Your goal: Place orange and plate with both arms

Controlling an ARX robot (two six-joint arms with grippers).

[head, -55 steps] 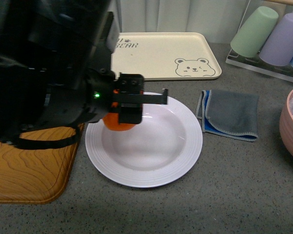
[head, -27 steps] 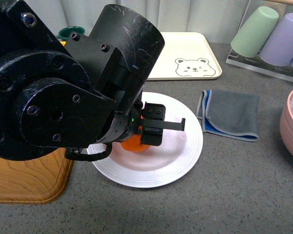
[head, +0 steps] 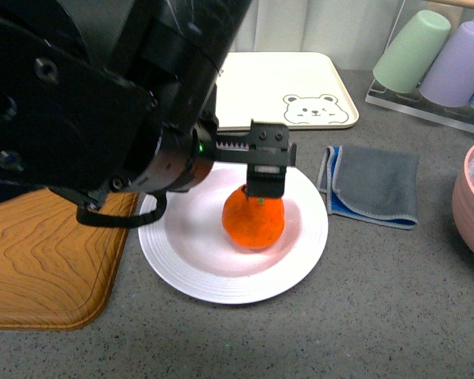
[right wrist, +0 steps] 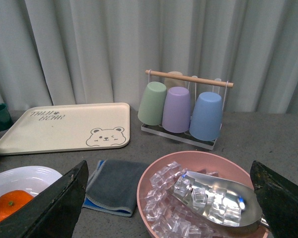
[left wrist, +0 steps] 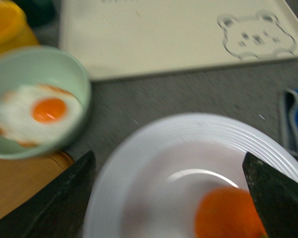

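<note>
Now the orange [head: 253, 223] sits in the well of the plate [head: 191, 272] on the bench [head: 363, 324], just right of the wooden tray [head: 39, 268]. My left end effector [left wrist: 171, 198] hangs over it, spread wide; my right end effector [right wrist: 164, 198], likewise spread, hovers by the pink ice bowl [right wrist: 228, 163].

A kitchen-style setup: a grey speckled counter [head: 379, 316] backed by a pale curtain [right wrist: 89, 49]; upturned tumblers [right wrist: 177, 110] racked at its far right corner; a pink bowl [head: 470, 213] of ice cubes [right wrist: 161, 196] with a metal scoop [right wrist: 223, 203] at the right edge; a fried egg [left wrist: 37, 114] in a pale green bowl [left wrist: 74, 79].
</note>
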